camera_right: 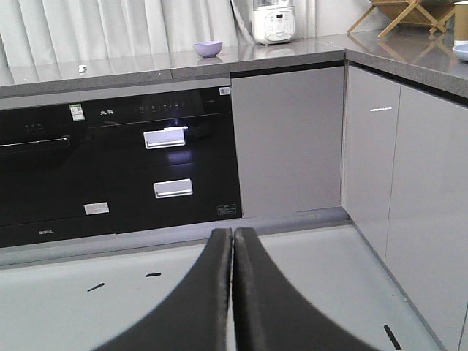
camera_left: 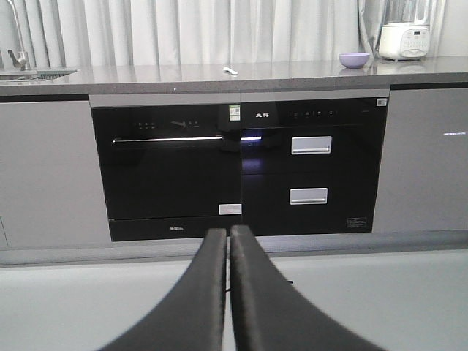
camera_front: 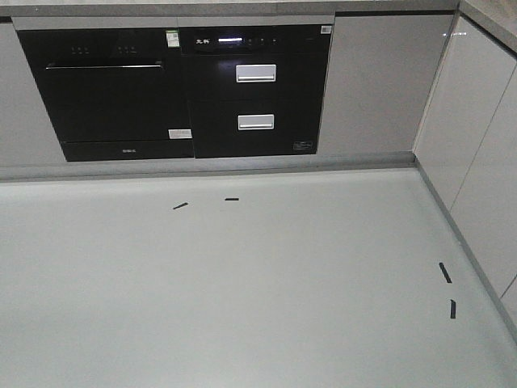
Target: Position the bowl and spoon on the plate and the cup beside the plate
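While both grippers point forward, well above the pale floor (camera_front: 258, 283), the left gripper (camera_left: 228, 232) shows its two black fingers pressed flat together with nothing between them; the right gripper (camera_right: 232, 232) is the same, closed and empty. Well beyond them, up on the grey countertop (camera_left: 146, 77), the bowl (camera_left: 354, 60) sits near a white appliance (camera_left: 404, 40); the spoon (camera_left: 230, 70) lies well apart to its left, above the black oven (camera_left: 164, 175). At the right wrist view's far edge a pale blue rim looks like the plate (camera_right: 462, 51), with a brownish shape, perhaps the cup (camera_right: 461, 14), above it; both are cut off. I'd worry about the spoon; flat on smooth stone, it may skid from the fingers; the light bowl could tip if pinched by its rim.
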Controlling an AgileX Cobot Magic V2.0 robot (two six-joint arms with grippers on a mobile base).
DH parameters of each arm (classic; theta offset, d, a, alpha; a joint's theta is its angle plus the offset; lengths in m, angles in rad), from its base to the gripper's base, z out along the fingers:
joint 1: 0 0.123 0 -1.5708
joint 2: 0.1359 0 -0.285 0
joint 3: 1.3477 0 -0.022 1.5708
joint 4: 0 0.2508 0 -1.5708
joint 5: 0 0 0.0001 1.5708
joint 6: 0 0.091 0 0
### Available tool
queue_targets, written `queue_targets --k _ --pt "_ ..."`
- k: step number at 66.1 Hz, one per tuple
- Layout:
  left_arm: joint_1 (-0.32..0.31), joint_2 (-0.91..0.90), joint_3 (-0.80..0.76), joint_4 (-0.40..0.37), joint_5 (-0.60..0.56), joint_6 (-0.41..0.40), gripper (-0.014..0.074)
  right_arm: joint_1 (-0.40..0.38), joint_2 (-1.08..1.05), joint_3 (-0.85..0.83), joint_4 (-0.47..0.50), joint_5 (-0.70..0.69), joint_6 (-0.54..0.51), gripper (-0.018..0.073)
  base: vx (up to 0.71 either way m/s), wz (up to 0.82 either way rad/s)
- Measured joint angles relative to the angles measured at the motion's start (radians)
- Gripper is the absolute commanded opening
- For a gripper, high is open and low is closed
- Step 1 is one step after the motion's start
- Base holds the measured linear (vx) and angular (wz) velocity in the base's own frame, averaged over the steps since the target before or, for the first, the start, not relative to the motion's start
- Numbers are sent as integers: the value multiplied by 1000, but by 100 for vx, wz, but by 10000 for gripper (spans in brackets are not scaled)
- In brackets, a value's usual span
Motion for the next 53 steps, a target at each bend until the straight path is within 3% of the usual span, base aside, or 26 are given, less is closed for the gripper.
queue_targets --k 53 --pt "0 0 0 0 0 0 -6 0 0 0 0 0 0 -2 0 0"
